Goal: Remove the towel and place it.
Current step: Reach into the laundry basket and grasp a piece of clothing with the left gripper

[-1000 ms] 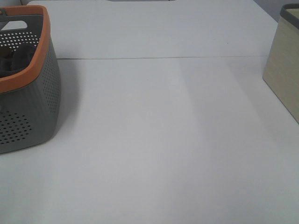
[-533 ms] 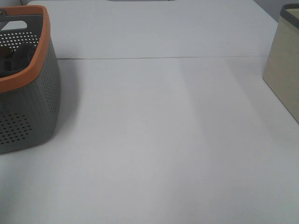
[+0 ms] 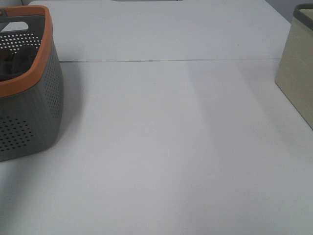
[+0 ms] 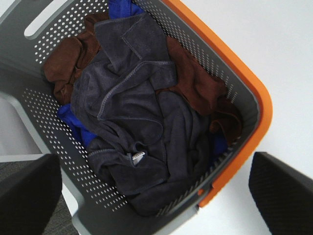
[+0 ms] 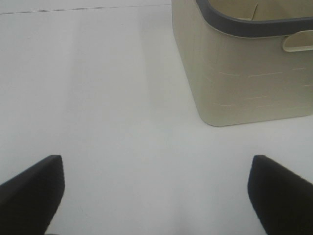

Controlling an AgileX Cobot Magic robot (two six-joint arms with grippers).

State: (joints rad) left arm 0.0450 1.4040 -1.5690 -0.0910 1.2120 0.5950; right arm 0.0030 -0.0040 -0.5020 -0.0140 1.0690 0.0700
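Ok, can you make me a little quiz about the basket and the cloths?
1. True or false: the dark towel lies on top of the brown cloth.
2. The rim of the basket is: A green, B orange, C white.
3. Which wrist camera sees the beige bin?
Key: 1 true; 2 B; 3 right.

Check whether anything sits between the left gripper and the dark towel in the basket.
Nothing visible does. The towel lies on top in the basket, with the brown cloth and blue cloth showing only at its edges. The left gripper hangs open above it.
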